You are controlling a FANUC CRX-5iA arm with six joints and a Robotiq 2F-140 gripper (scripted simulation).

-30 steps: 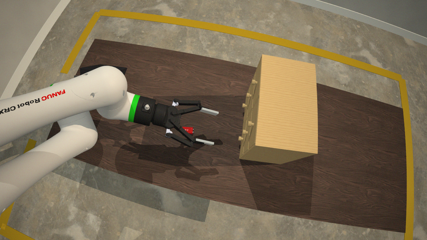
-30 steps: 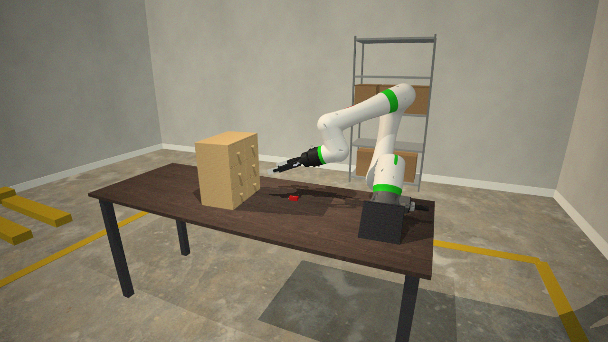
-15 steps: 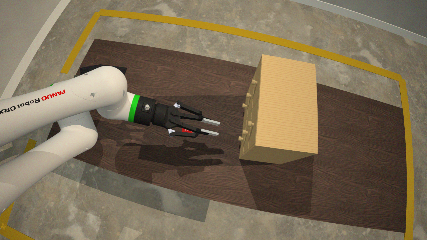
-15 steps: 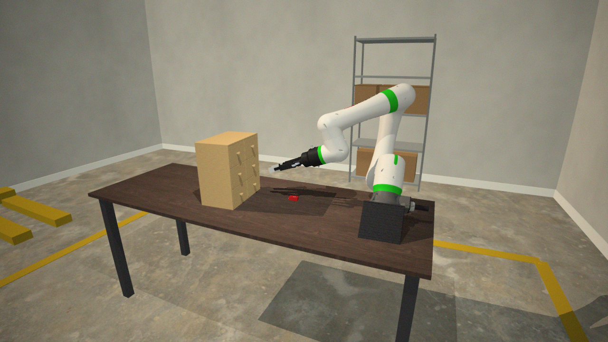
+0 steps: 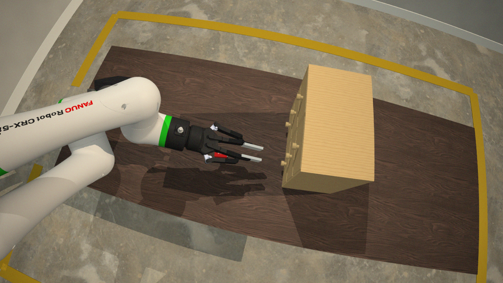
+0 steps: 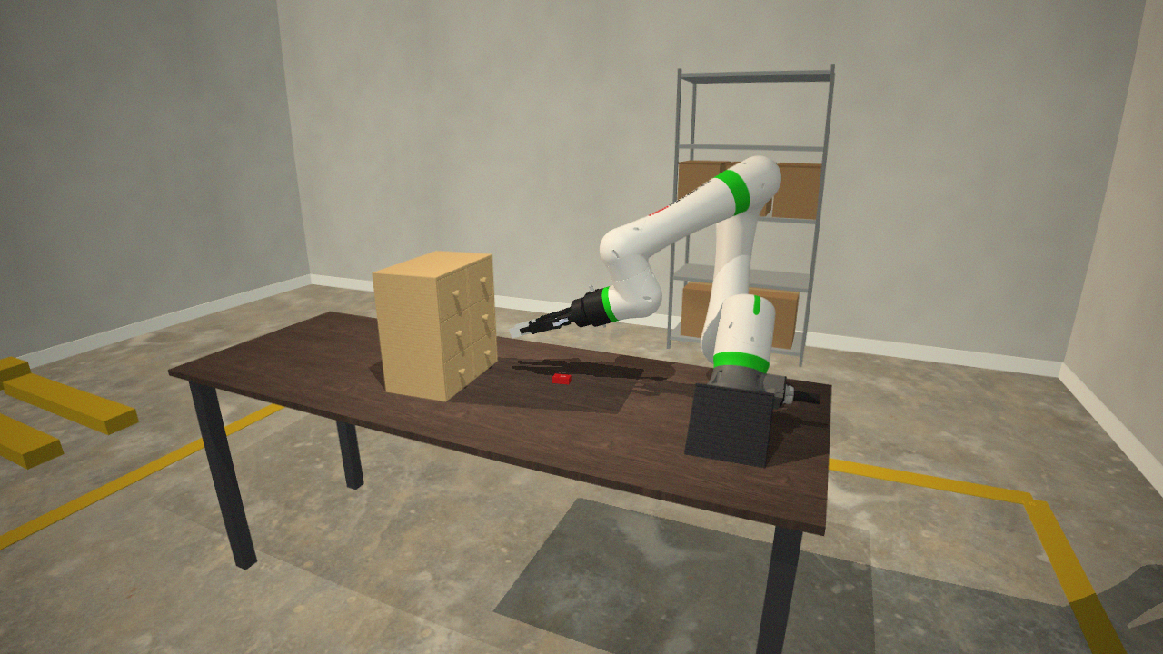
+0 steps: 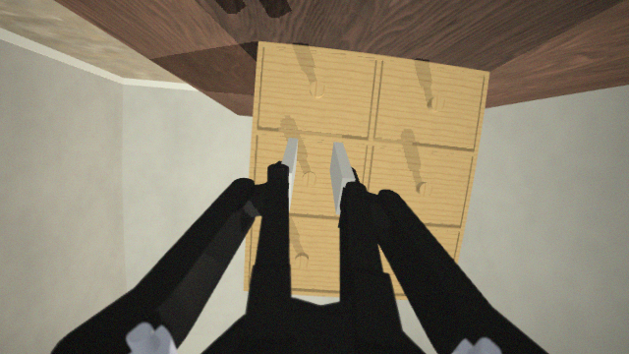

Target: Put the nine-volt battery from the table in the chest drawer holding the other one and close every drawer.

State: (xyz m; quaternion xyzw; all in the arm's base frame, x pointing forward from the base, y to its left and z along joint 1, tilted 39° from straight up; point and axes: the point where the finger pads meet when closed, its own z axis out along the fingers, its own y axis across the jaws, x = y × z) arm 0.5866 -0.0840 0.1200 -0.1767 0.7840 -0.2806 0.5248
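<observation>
Nine-volt battery (image 5: 220, 155) (image 6: 561, 379), red-cased, lay on the table (image 5: 422, 193) (image 6: 651, 455) (image 7: 369, 25), in front of the chest (image 5: 337, 123) (image 6: 411, 333) (image 7: 423, 123) and well apart from it. From above, one of the fingers partly hid it. The tool (image 5: 262, 154) (image 6: 517, 331) (image 7: 314, 154) hung over the table, higher than the battery, tilted a little downward and pointing at the drawer fronts. It had hold of nothing: its two pale pads stood parted by a narrow gap. In the wrist view, a middle-row knob (image 7: 309, 178) showed through that gap; the tips were short of the chest and touched neither it nor the knob. The chest stood upright, with six drawers in two columns of three, all looking pushed in. Their contents were hidden. Behind the arm (image 6: 679, 223) stood a grey shelf rack (image 6: 828, 163) with brown boxes (image 6: 797, 191).
</observation>
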